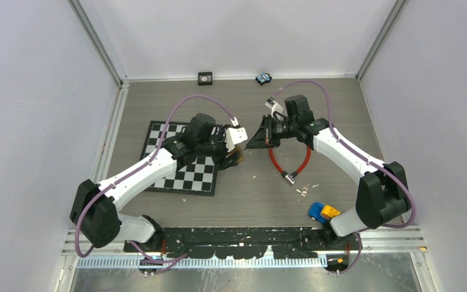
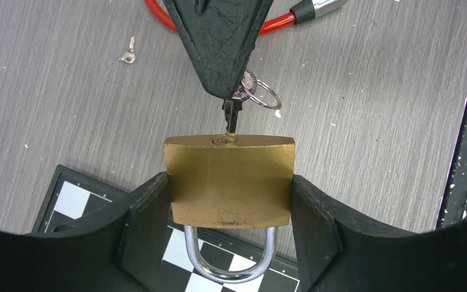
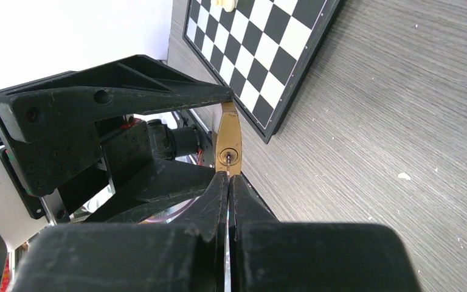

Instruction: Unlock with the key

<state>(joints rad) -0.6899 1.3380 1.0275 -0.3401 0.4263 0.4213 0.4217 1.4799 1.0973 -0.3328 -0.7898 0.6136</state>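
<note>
Left jaws clamp the padlock (image 2: 230, 182); right jaws (pinching the key (image 2: 231, 114)) should seat it coaxially, then turn.

This is a robotics lab test cell. Plain white panel walls (image 1: 243, 36) on aluminium posts (image 1: 97, 42) box in a grey wood-grain table (image 1: 340, 103). A left arm (image 1: 140, 176) and a right arm (image 1: 346, 152) are bolted at its near edge, trailing purple cables (image 1: 176, 115). Loose props include a chessboard (image 1: 158, 137) and a toy car (image 1: 322, 212).
</note>
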